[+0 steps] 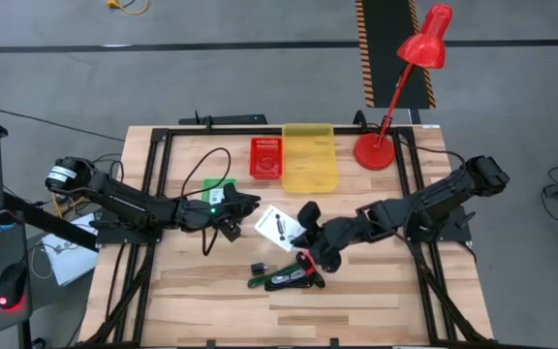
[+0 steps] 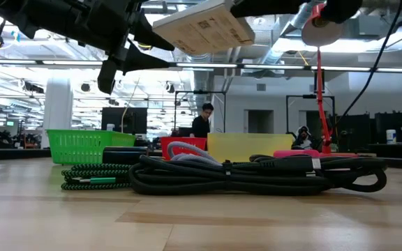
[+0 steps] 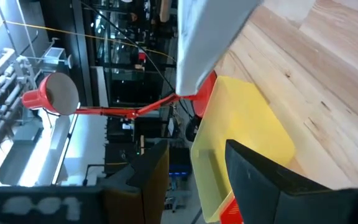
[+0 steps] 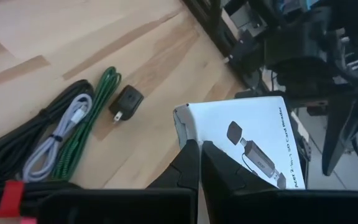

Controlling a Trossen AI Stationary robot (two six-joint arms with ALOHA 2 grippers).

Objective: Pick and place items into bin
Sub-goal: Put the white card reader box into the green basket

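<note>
A white square packet [image 1: 279, 227] printed with a black card reader is in the air over the table's middle, tilted in the low view [image 2: 204, 26]. My right gripper [image 4: 199, 149] is shut on it, reaching in from the right [image 1: 305, 233]. My left gripper [image 1: 232, 209] hovers open just left of the packet; its wrist view shows the packet [image 3: 207, 37] ahead of its spread fingers [image 3: 148, 177]. Coiled black, grey and green cables [image 1: 289, 278] and a small black plug block [image 4: 128, 101] lie on the wood near the front. My right gripper pinches the white packet between its two fingers at one edge near a corner [image 4: 194, 127], coming from the table's right. The packet is lifted clear of the table and juts out tilted beyond the fingertips toward my left gripper.
A yellow bin [image 1: 310, 155] and a red bin [image 1: 266, 157] stand at the far middle, with a green basket [image 2: 82, 145] under my left arm. A red desk lamp [image 1: 395, 107] stands at the far right. Bare wood lies at the near left and right.
</note>
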